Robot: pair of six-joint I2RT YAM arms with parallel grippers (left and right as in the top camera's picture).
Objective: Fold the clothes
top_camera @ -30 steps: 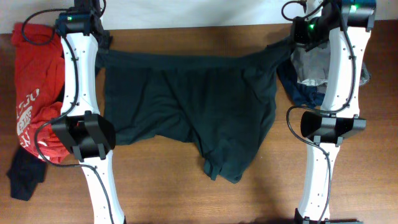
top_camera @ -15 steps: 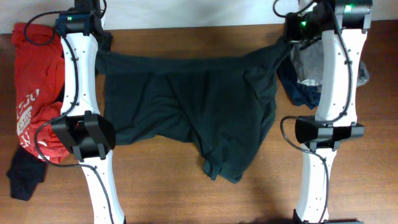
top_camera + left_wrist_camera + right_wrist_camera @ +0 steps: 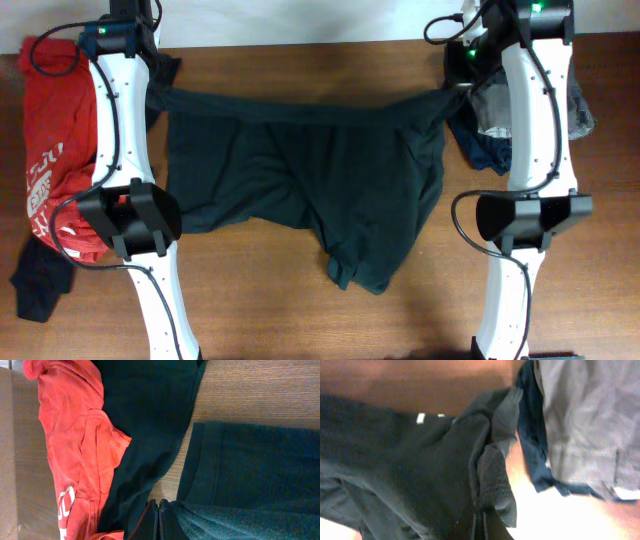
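A large black T-shirt lies spread across the wooden table, its far edge stretched in a nearly straight line between my two grippers. The left gripper is shut on the shirt's far left corner; in the overhead view that corner sits beside the left arm. The right gripper is shut on the bunched far right corner. The shirt's near edge hangs in an uneven bulge toward the front. Both sets of fingertips are mostly buried in black cloth.
A red garment with white print lies at the far left, under the left arm. A small dark garment sits at the front left. Grey and navy garments are piled at the back right beside the right arm.
The left arm has barely moved, the right one slightly toward the table's near edge and leftward. The shirt's far edge has been pulled tauter and straighter. Both grips have held.
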